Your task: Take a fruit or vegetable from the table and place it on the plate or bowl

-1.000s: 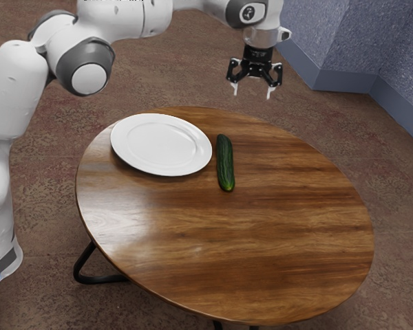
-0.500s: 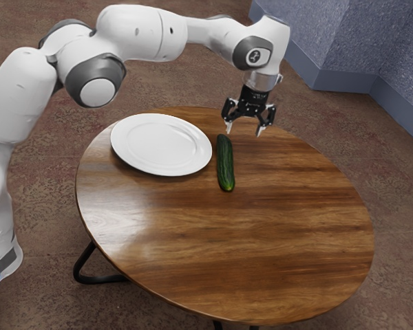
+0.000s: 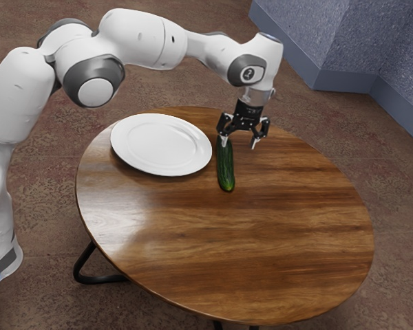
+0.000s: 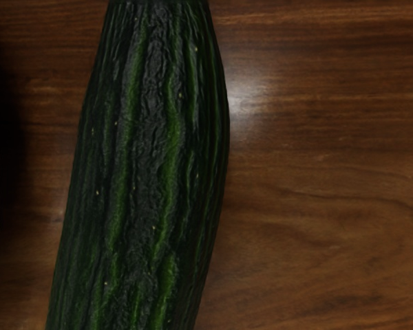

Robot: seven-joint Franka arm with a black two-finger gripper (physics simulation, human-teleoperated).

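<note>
Glossy varnished wood table [image 3: 275,234], smooth shiny white plate [image 3: 158,144], cucumber [image 4: 144,179] with ridged, wrinkled dark green skin

You have a round wooden table [image 3: 261,227] carrying two things: a dark green cucumber [image 3: 225,168] lying flat, its far end just under the pincer [image 3: 239,144], and a white plate [image 3: 161,144] just beside the cucumber, further from the pincer.

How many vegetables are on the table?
1: a cucumber on the table, to the exterior view's right of the plate, its far end below the open gripper.
</note>
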